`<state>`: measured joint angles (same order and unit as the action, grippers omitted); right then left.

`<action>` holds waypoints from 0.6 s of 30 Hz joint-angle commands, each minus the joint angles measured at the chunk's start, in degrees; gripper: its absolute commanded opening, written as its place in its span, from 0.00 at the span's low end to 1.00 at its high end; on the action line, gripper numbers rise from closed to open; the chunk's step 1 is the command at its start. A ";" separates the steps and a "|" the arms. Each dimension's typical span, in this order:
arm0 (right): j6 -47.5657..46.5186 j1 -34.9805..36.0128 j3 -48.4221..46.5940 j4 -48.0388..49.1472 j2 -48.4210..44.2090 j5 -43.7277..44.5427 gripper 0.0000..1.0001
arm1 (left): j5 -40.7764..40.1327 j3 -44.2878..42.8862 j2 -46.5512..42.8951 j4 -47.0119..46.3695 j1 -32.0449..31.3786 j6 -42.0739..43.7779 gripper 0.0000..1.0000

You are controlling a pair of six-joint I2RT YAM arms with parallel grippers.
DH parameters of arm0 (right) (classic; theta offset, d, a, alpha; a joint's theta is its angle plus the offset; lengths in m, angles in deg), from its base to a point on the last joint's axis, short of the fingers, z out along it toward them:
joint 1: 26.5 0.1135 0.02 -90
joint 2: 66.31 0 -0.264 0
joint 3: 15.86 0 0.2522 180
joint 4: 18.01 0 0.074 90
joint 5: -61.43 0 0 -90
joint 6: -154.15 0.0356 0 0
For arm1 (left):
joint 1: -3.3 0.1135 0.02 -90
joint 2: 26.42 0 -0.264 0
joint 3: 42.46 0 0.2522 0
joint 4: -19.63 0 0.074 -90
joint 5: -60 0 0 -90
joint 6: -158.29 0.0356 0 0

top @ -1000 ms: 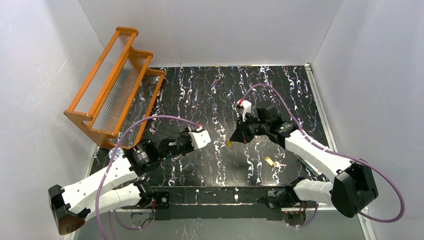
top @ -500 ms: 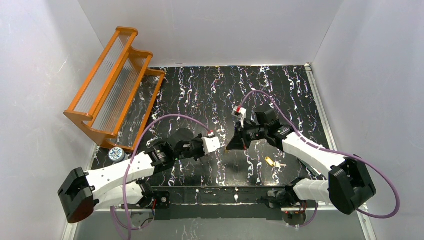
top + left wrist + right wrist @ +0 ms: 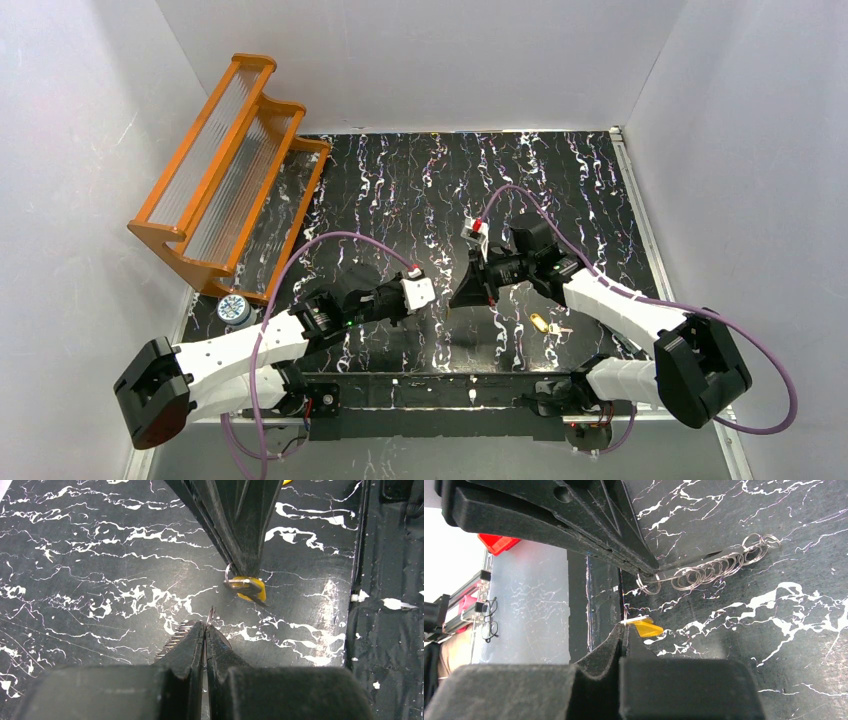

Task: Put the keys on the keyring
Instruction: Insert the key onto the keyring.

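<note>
My left gripper (image 3: 205, 626) is shut on the keyring (image 3: 211, 614), a thin silver wire ring whose edge pokes out past the tips. In the right wrist view the keyring (image 3: 647, 585) hangs from the left gripper (image 3: 650, 569), and a chain of small rings (image 3: 711, 569) trails from it over the table. My right gripper (image 3: 624, 629) is shut on a yellow-headed key (image 3: 647, 628). That key (image 3: 250, 587) hangs a short way beyond the keyring. The two grippers meet tip to tip near the table's middle, left (image 3: 440, 298) and right (image 3: 458, 298). A second key (image 3: 541, 323) lies on the table at front right.
An orange rack (image 3: 225, 170) with ribbed clear panels stands at the back left. A small round object (image 3: 233, 309) lies by the rack's near foot. White walls close in the black marbled table (image 3: 400, 190) on three sides.
My left arm has swung right and down, bringing the keyring up to the right gripper. The right gripper has shifted slightly left and down with its key. Both stay shut.
</note>
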<state>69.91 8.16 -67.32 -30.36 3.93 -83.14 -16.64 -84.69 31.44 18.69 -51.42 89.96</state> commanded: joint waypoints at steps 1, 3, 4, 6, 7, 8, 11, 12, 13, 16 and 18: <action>-0.63 0.96 -1.23 2.55 1.04 -0.29 0.01 | 2.16 -0.31 -1.46 -2.26 -0.04 -1.52 0.00; -0.22 1.58 -1.60 2.85 1.56 1.09 0.01 | 2.37 -0.36 -1.29 -2.26 -0.04 -1.63 0.00; 0.01 1.78 -1.75 3.19 1.56 1.75 0.01 | 2.44 -0.36 -1.20 -2.22 -0.09 -1.69 0.00; 0.51 2.36 -1.81 4.15 1.31 3.26 0.01 | 2.63 -0.43 -1.09 -2.15 -0.08 -1.86 0.00; 0.64 2.61 -1.85 4.68 1.19 3.73 0.01 | 2.73 -0.44 -1.01 -2.17 -0.12 -2.04 0.00; 0.65 2.95 -1.86 5.00 1.14 4.28 0.01 | 2.80 -0.52 -0.88 -2.18 -0.12 -2.16 0.00; -0.19 3.43 -2.30 5.25 1.17 5.11 0.01 | 2.55 -0.63 -0.74 -2.16 -0.12 -2.66 0.00; -0.56 3.65 -2.61 4.97 1.26 5.39 0.01 | 2.50 -0.68 -0.68 -2.11 -0.08 -2.77 0.00; -0.95 3.77 -2.83 4.88 1.22 5.40 0.01 | 2.39 -0.71 -0.73 -2.16 -0.12 -2.85 0.00; -1.34 4.68 -3.73 4.28 1.50 7.22 0.01 | 2.35 -0.84 -0.74 -2.09 -0.12 -3.11 0.00; -1.80 5.52 -4.77 3.03 1.96 8.97 0.01 | 2.49 -0.97 -0.74 -2.09 -0.13 -3.22 0.00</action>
<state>69.85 12.29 -68.06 -28.29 5.55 -77.11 -15.30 -84.69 31.23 18.19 -51.42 87.51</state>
